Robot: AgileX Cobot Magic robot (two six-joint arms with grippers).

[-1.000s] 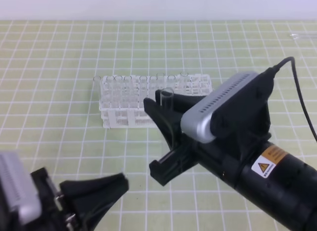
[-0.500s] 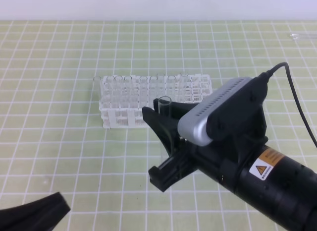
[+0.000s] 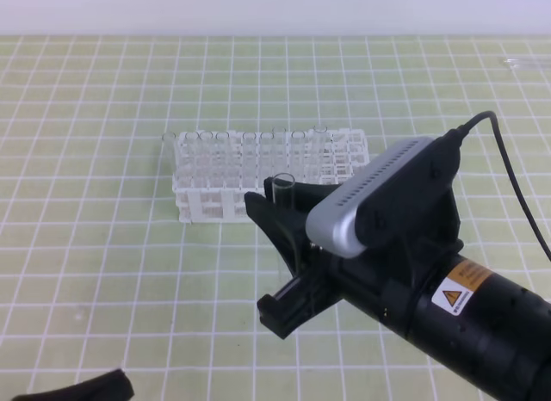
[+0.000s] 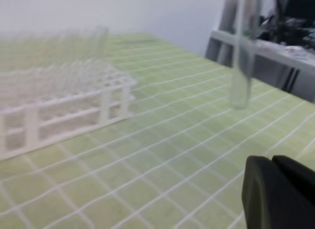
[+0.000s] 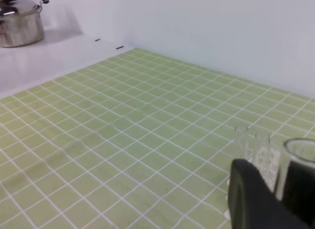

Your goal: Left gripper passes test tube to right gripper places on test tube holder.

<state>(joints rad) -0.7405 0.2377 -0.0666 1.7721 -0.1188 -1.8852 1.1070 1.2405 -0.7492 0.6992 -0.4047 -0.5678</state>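
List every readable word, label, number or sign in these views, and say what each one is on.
Yellow label on the right arm's black cylinder: a black warning triangle with an exclamation mark; the orange strip of print beside it is too small to read.
Test tube holder: no markings visible.
Nothing else carries legible text.

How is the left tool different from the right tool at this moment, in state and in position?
The left tool is shut and holds nothing; the right tool is shut on the test tube. The left tool is low at the near left corner of the exterior view; the right tool stands in front of the test tube holder. Both have black fingers.
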